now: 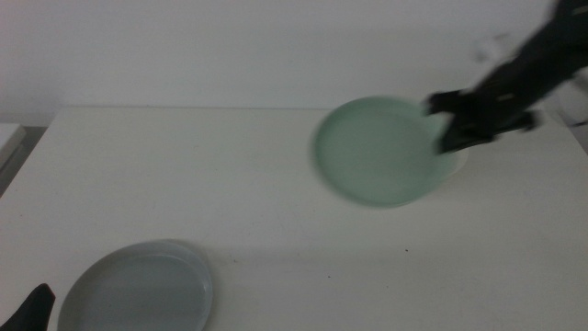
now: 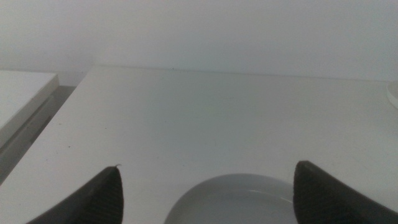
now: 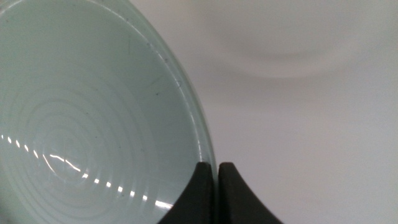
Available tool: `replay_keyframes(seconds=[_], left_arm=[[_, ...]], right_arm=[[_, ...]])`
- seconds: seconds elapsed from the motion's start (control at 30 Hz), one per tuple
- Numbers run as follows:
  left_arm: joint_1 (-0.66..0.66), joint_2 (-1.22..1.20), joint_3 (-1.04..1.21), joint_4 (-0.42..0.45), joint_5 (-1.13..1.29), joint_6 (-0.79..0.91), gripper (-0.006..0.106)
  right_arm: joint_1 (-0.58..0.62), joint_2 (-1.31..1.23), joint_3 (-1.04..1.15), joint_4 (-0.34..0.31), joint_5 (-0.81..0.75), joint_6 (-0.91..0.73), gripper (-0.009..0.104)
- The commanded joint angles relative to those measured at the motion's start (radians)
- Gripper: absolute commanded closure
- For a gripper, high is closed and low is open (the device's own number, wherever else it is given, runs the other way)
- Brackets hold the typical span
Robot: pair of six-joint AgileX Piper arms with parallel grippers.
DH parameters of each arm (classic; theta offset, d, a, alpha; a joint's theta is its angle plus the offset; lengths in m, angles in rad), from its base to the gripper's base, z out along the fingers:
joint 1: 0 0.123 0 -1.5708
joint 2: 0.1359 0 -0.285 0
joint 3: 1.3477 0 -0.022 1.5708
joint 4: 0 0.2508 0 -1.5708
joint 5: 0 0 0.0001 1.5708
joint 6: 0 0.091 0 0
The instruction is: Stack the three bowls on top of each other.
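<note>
My right gripper (image 1: 447, 136) comes in from the right and is shut on the rim of the pale mint green bowl (image 1: 381, 152). It holds the bowl tilted above the table at the back right. The right wrist view shows the jaws (image 3: 217, 182) pinched on that rim and the green bowl's inside (image 3: 87, 118). The white bowl (image 3: 280, 37) lies blurred below and beyond; in the middle view only a sliver (image 1: 457, 164) shows behind the green bowl. The grey-blue bowl (image 1: 138, 287) rests at the front left. My left gripper (image 1: 32, 308) waits open beside it, with nothing between its jaws.
The white table (image 1: 230, 184) ends at a back edge against a pale wall. A white slab (image 1: 9, 138) sits off the table's left side; it also shows in the left wrist view (image 2: 22, 99).
</note>
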Motion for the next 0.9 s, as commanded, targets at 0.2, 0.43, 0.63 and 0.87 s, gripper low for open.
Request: replay_keyframes(seconds=[0.2, 0.43, 0.63, 0.87], left_arm=[[0.001, -0.004, 0.0, -0.007, -0.013, 0.0, 0.007], [0.001, -0.004, 0.0, -0.007, -0.013, 0.0, 0.007], [0.001, -0.004, 0.0, -0.007, -0.013, 0.0, 0.007], [0.001, -0.004, 0.0, -0.007, -0.013, -0.002, 0.007]], right_arm=[[0.157, 0.199, -0.027, 0.113, -0.111, -0.003, 0.098], [0.169, 0.29, -0.027, 0.138, -0.129, -0.01, 0.098], [0.169, 0.3, -0.027, 0.138, -0.146, -0.01, 0.097], [0.169, 0.3, -0.035, 0.138, -0.138, -0.023, 0.049]])
